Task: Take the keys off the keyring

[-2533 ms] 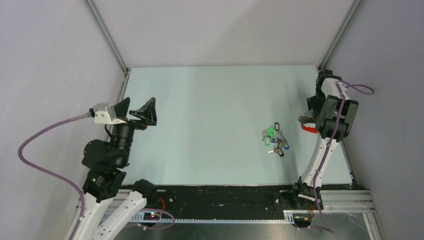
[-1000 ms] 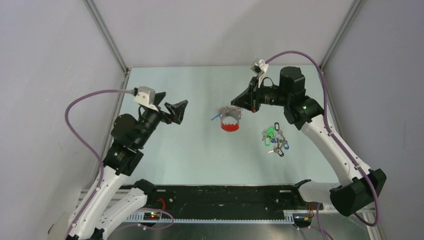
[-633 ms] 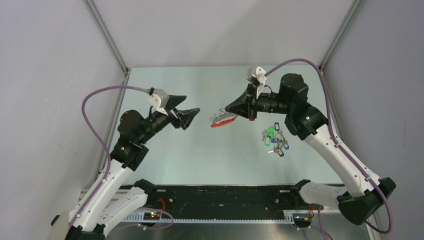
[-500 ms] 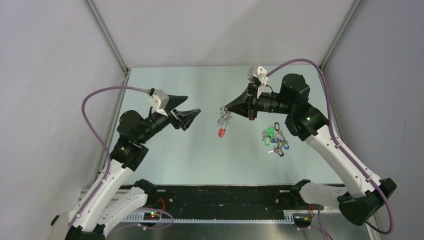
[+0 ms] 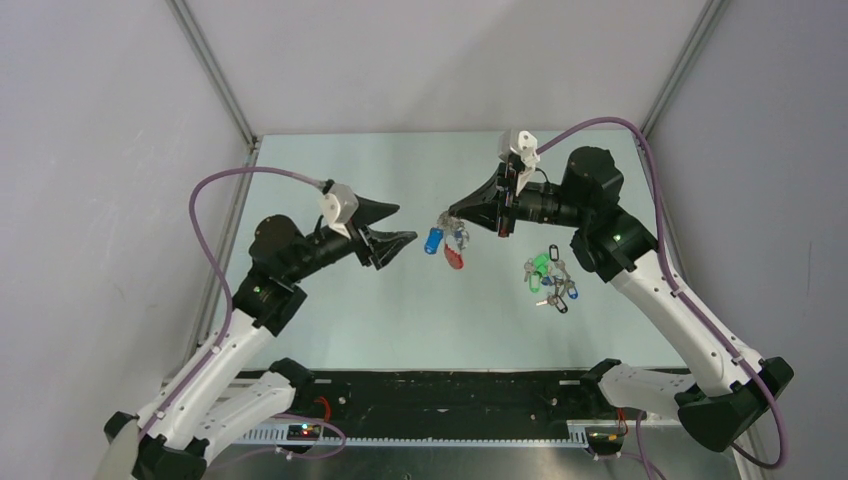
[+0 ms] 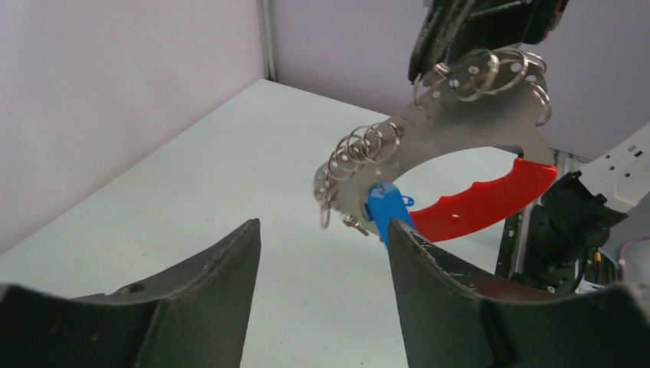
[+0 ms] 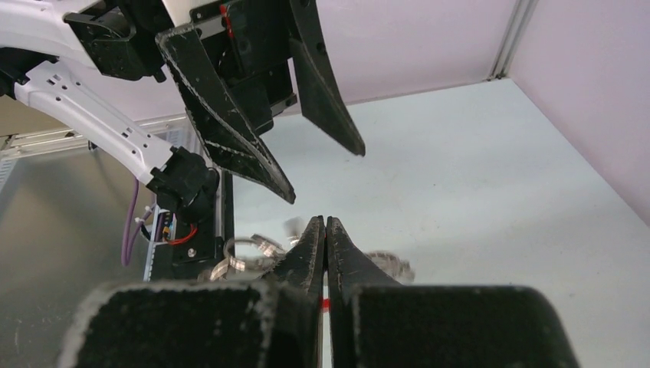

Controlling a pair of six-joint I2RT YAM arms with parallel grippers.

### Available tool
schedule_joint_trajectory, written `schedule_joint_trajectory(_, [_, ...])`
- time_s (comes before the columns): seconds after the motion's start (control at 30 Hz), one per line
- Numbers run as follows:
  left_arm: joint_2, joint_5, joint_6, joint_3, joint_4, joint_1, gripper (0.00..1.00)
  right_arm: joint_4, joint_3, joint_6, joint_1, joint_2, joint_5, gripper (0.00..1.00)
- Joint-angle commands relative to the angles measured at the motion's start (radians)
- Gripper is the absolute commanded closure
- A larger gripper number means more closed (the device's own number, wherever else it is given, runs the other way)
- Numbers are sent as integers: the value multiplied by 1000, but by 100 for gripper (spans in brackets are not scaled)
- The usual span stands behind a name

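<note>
The keyring [image 5: 455,257] hangs in the air over the middle of the table, and my right gripper [image 5: 451,218] is shut on its top. In the left wrist view the keyring [image 6: 475,203] is a red band joined to a grey strip carrying several small split rings. One blue-headed key [image 6: 387,215] hangs from it, also visible from above as the blue key [image 5: 433,240]. My left gripper [image 6: 323,226] is open, level with the ring, and the blue key sits just past its right fingertip. A cluster of loose keys [image 5: 548,278] lies on the table.
The table [image 5: 330,330] is pale green with grey walls on three sides. The right arm reaches in from the right, above the loose keys. In the right wrist view the left gripper's fingers [image 7: 230,130] are close in front, and split rings [image 7: 247,249] show beside the shut jaws.
My left gripper has moved right, closer to the keyring, and its jaws have narrowed. The keyring has swung in the right gripper's hold, and the blue key now hangs in view.
</note>
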Motion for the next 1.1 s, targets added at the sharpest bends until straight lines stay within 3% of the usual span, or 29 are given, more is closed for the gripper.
schedule_joint_trajectory(0.0, [20,28,30,1,38,-31,37,94,2,-9,5,-18,-8,100])
schedule_joint_trajectory(0.13, [40,43,27,8,37,-36,50,128,2,14,4,-9,-32,100])
schedule_joint_trajectory(0.73, [71,103,22,20,38,-53,46,198,2,69,8,17,-81,100])
schedule_joint_trajectory(1.07, [71,88,53,11,37,-94,51,230,2,74,38,21,-66,100])
